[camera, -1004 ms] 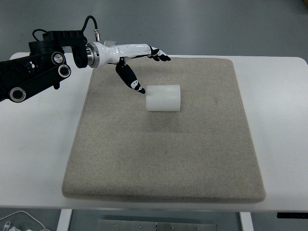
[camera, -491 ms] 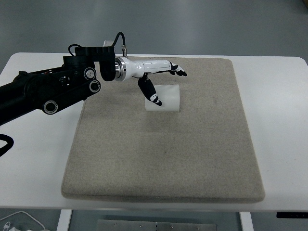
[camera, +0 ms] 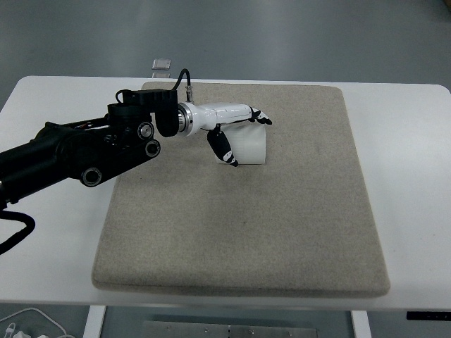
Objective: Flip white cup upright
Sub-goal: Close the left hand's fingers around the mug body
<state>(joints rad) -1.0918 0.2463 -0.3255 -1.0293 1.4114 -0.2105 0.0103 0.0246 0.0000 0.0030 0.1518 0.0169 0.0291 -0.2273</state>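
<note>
White cup (camera: 248, 146) lies on its side, mat (camera: 239, 232) far-centre. Left hand (camera: 236, 130) straddles it, fingers above, thumb in front, not yet clamped; likely positioning to grip.

The left hand (camera: 236, 130) lies across the white cup (camera: 248, 146), hiding its 9 o'clock end and far rim, so the opening's direction cannot be told. Whether fingers (camera: 259, 117) and thumb touch it is unclear. The black arm (camera: 77, 151) runs off at 9 o'clock. At 12, a small grey object (camera: 162, 65) is too small to identify.
</note>
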